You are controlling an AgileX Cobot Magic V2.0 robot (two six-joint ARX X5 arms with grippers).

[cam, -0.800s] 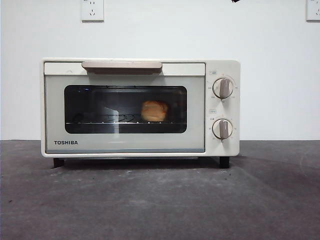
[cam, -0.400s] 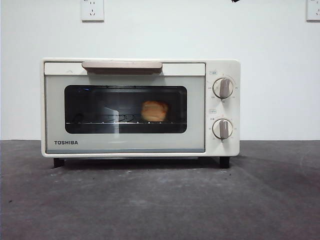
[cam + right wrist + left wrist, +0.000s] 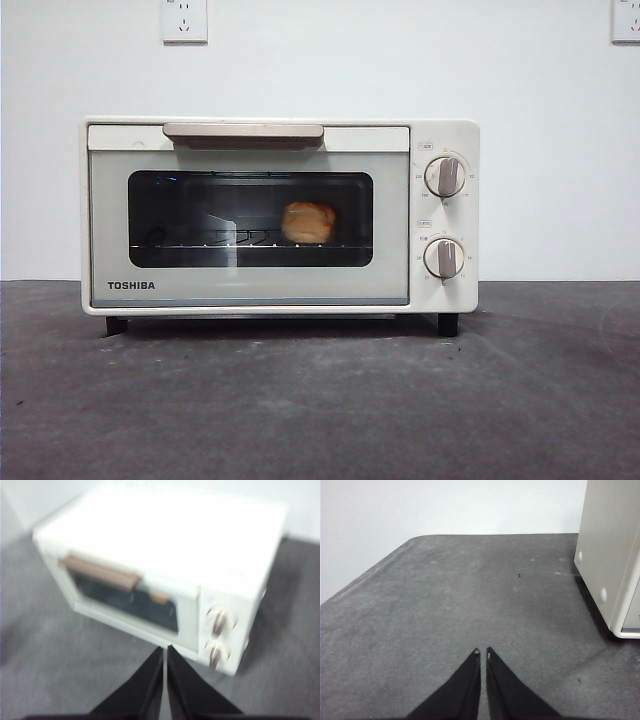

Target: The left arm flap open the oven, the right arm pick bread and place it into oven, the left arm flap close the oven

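Toshiba toaster oven (image 3: 280,215): door shut, your task looks finished. Bread (image 3: 308,222): on the rack inside, behind the glass. Left gripper (image 3: 481,653): clenched, empty, over bare table beside the oven. Right gripper (image 3: 165,649): clenched, empty, above the oven front.

I see the cream-white oven (image 3: 280,215) standing upright on its black feet, door shut. Behind its dark glass, the golden bread (image 3: 308,222) sits on the rack.
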